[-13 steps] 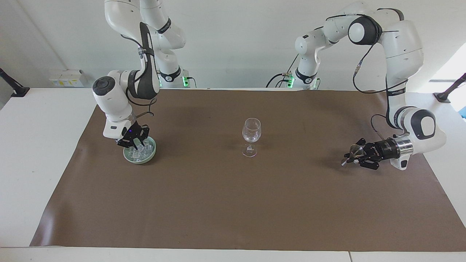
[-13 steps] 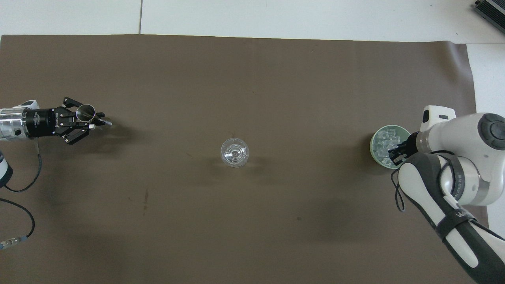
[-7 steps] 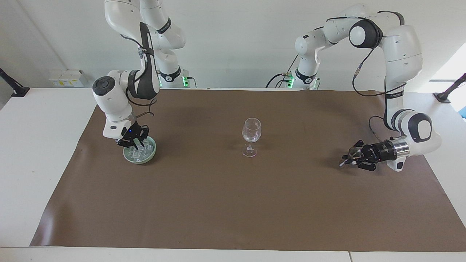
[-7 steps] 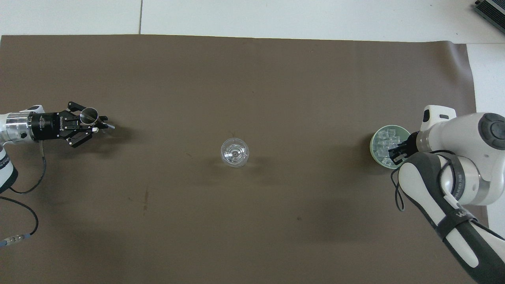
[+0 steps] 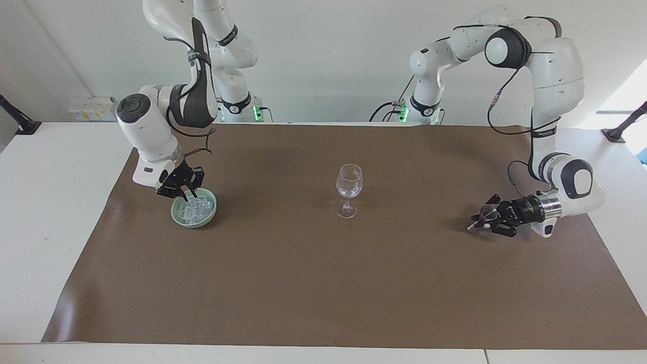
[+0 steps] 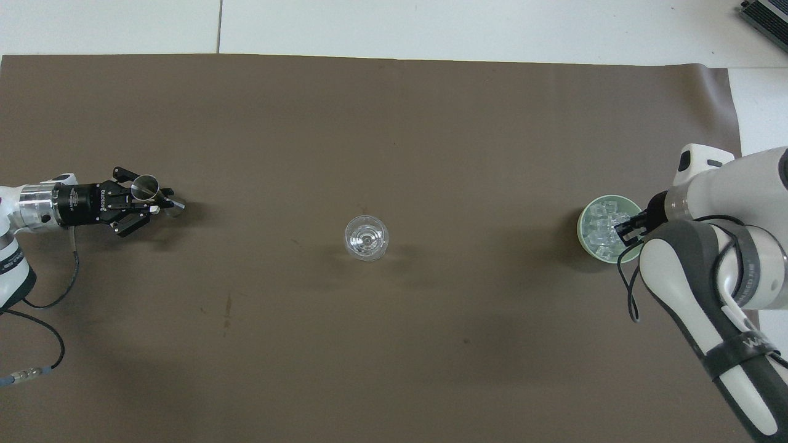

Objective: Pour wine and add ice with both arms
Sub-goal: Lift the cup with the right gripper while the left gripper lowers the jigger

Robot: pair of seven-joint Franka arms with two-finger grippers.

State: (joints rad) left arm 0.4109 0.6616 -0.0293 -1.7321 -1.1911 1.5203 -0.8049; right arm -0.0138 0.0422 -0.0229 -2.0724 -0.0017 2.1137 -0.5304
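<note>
Toward the right arm's end of the brown mat (image 5: pixel 303 283): right gripper (image 5: pixel 185 195) low over the ice (image 5: pixel 196 210), fingertips slightly apart. Cannot tell whether a cube is pinched. Ice heaped in a pale green bowl (image 5: pixel 213 213) as loose cubes, with no common long axis. From overhead, forearm covering the bowl's nearer rim and gripper height lost; from the facing view, tips just above the heap.

Mid-mat: empty wine glass (image 5: pixel 349 183), upright, well apart from both grippers.

Toward the left arm's end: left gripper (image 5: pixel 480 220) lying level just above the mat, clamped on a metal jigger (image 5: pixel 488 210). Jigger's long axis slanted, lower end toward the mat; open mouth seen round only from overhead (image 6: pixel 146 184).

White lettering on the left gripper's body and the right forearm's dark band – not legible.
</note>
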